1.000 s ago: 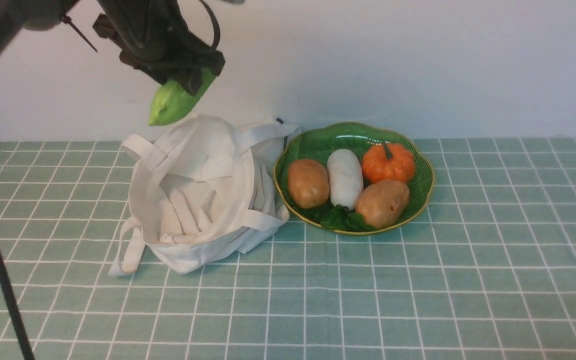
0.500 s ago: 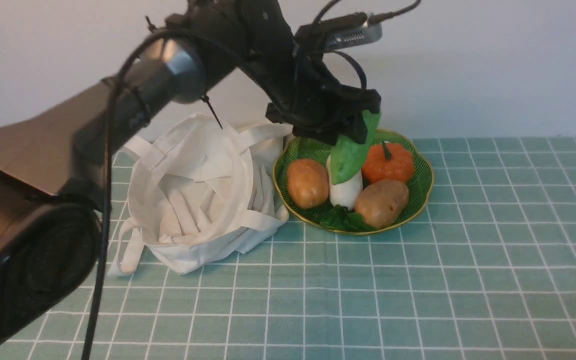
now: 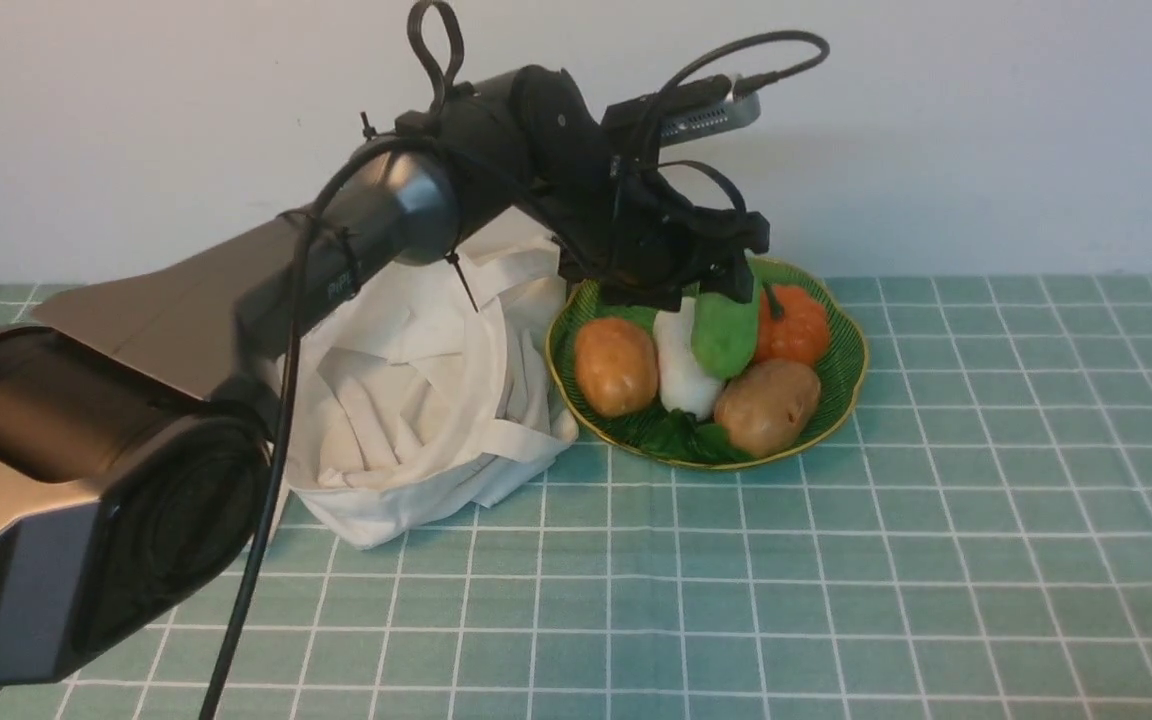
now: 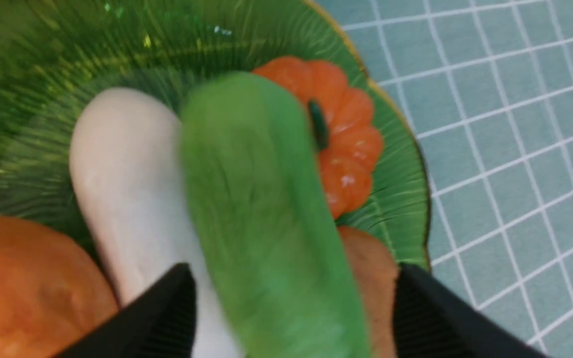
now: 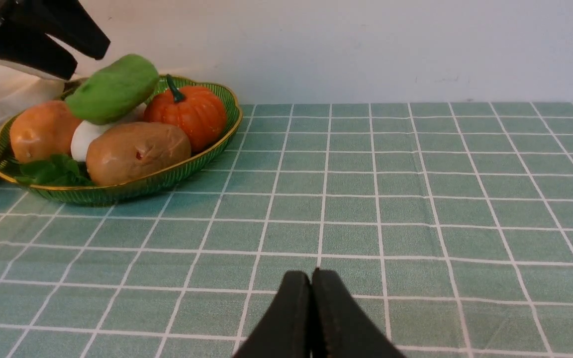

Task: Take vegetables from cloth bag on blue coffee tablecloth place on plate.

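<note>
The light-green vegetable (image 3: 726, 330) lies on the green plate (image 3: 861, 370), resting on the white radish (image 3: 681, 365) against the orange pumpkin (image 3: 796, 325). My left gripper (image 3: 681, 290) hovers just over it with its jaws open. In the left wrist view the vegetable (image 4: 266, 223) lies between the spread fingers (image 4: 167, 308) with a gap on its right side. The right wrist view shows it (image 5: 112, 89) lying free below the left fingers (image 5: 43, 44). The off-white cloth bag (image 3: 416, 400) slumps to the left of the plate on the tablecloth (image 3: 836, 580). My right gripper (image 5: 311, 298) is shut and empty, low over the cloth.
Two brown potatoes (image 3: 616, 365) (image 3: 764, 405) and green leaves (image 3: 681, 435) also sit on the plate. The left arm stretches across the bag from the near left. A pale wall stands close behind the bag and the plate.
My left arm carried the green vegetable from above the bag rightward and down to the plate. Its jaws have opened and the vegetable now rests on the radish.
</note>
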Motion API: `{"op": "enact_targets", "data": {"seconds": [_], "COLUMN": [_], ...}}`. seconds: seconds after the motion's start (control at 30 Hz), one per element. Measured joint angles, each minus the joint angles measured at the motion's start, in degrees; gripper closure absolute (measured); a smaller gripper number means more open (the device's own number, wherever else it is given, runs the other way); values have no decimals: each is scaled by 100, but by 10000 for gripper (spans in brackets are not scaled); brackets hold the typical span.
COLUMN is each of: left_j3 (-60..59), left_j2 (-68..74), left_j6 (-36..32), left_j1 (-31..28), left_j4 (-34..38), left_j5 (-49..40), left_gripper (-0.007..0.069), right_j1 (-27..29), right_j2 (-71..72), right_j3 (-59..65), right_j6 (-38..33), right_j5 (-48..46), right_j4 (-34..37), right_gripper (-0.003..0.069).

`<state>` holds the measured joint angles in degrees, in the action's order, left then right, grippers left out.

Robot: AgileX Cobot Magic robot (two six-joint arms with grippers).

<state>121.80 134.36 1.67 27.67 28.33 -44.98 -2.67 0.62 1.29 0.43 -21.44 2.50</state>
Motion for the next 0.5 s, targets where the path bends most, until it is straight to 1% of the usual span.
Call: {"op": "enact_targets", "data": {"seconds": [0.07,0.1,0.13,0.2,0.27,0.4,0.47,0.5], "left_j3": [-7,-7,-7,-7,-7,-7,-7,-7], "left_j2": [11,11,-21,-106,-257,-762,-1108,-1324], "left_j6": [0,0,-6,-78,-229,-555,-771,-917], "left_j1": [0,0,-13,-47,-106,-314,-424,-488], "left_j4": [0,0,7,0,-29,-193,-313,-408], "left_j5": [0,0,-22,-182,-420,-1076,-1556,-1827], "left_gripper": [61,57,33,27,40,141,245,318], "right_j1": [0,0,0,0,0,0,0,0], "right_j2": [0,0,0,0,0,0,0,0], "right_j3": [0,0,0,0,0,0,0,0], "right_j6": [0,0,0,0,0,0,0,0], "right_j5": [0,0,0,0,0,0,0,0], "right_j4": [0,0,0,0,0,0,0,0], "right_gripper": [675,675,675,675,675,675,675,675]}}
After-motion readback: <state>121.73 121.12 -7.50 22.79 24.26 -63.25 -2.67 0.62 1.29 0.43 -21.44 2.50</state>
